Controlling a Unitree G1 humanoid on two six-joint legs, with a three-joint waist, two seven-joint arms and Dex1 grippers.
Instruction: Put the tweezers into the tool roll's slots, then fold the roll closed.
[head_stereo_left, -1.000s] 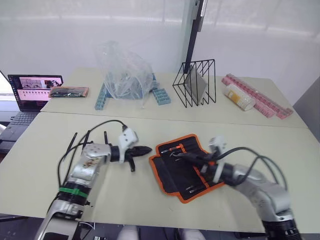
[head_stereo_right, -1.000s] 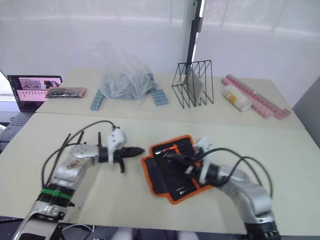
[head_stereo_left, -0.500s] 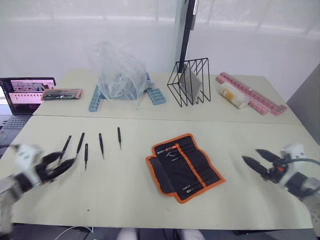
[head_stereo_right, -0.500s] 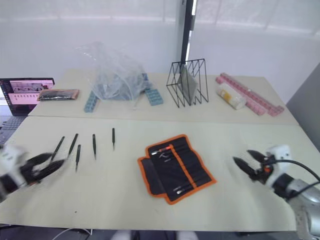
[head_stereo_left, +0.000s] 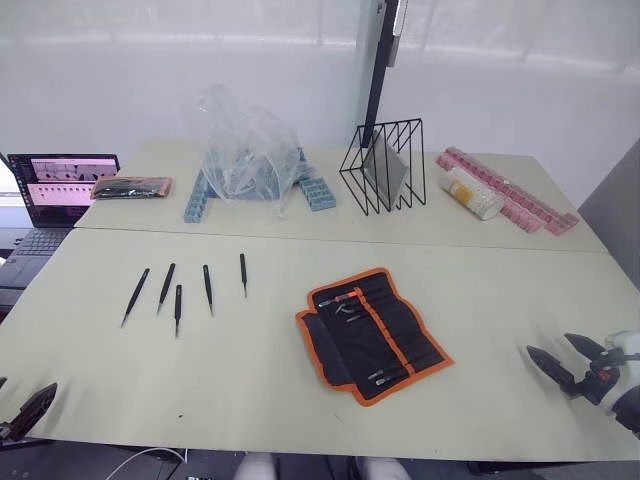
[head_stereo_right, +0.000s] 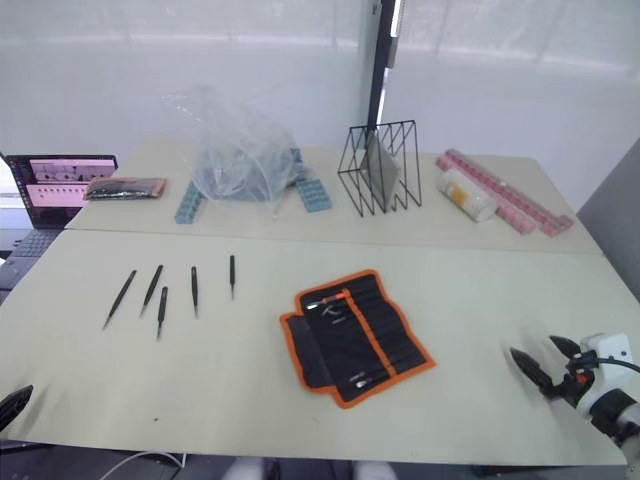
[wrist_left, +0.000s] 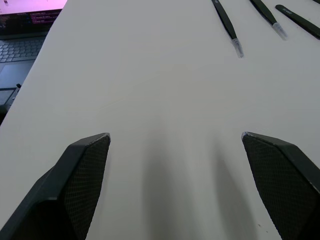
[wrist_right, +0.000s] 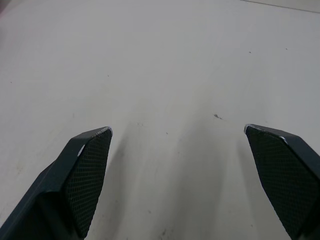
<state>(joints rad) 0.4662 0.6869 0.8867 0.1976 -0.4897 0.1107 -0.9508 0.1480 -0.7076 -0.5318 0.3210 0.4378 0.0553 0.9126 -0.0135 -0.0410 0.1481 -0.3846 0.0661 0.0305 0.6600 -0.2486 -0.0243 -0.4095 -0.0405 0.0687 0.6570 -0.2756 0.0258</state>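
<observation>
Our fingers stand wide apart on both arms and hold nothing: the left gripper (wrist_left: 175, 145) hovers low over the bare near-left part of the table (head_stereo_left: 250, 370), with tweezer tips just ahead of it, and the right gripper (head_stereo_left: 562, 357) sits at the near-right edge, well apart from the roll. We judge that no tweezer has been picked up yet, so the step in hand is the first pick. To do it well, we bring the left fingers down across one tweezer's shaft, close on its middle and lift it level, while the right steadies the roll beside a free slot. By count, largest first: one tool roll (head_stereo_left: 372, 331), lying open in the middle of the table, and five tweezers (head_stereo_left: 177, 303), lying in a loose row to its left.
</observation>
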